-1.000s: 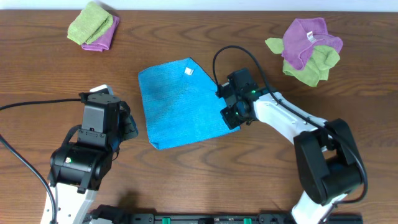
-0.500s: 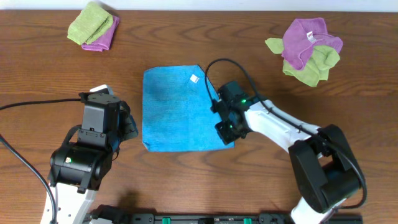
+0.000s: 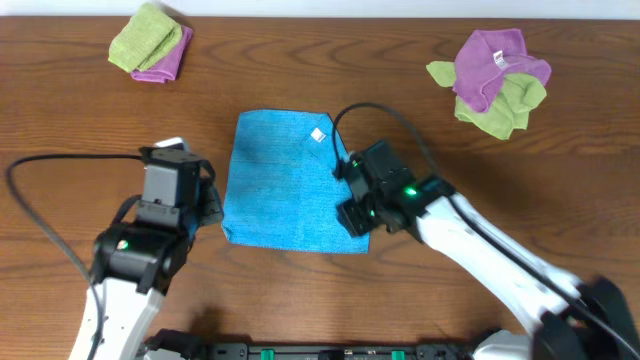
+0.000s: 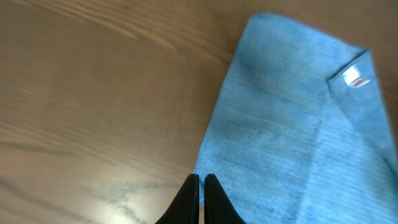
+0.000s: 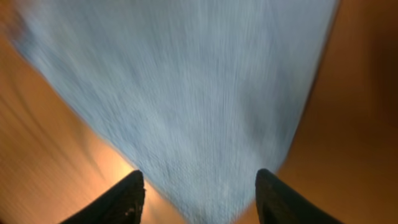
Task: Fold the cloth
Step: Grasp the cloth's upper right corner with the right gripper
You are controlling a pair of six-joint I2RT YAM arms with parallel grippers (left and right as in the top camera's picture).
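Seemingly the folding has barely begun: the cloth point(image 3: 285, 185) lies mostly flat at the middle of the table point(image 3: 80, 110), and only its right strip, bearing the white tag point(image 3: 319, 135), appears turned over. The right gripper point(image 3: 352, 215) hangs over the near right corner, jaws apart. The left gripper point(image 4: 201, 180) sits by the near left corner, jaws together on nothing. The main halving folds look undone.

Left claw point(image 4: 200, 182) closed, right claw point(image 5: 199, 179) spread

On my worktop point(image 3: 60, 120) I count one blue cloth point(image 3: 285, 180) under my right hand point(image 3: 352, 215), two purple cloths point(image 3: 166, 62) point(image 3: 488, 68), two light green cloths point(image 3: 140, 38) point(image 3: 510, 108).
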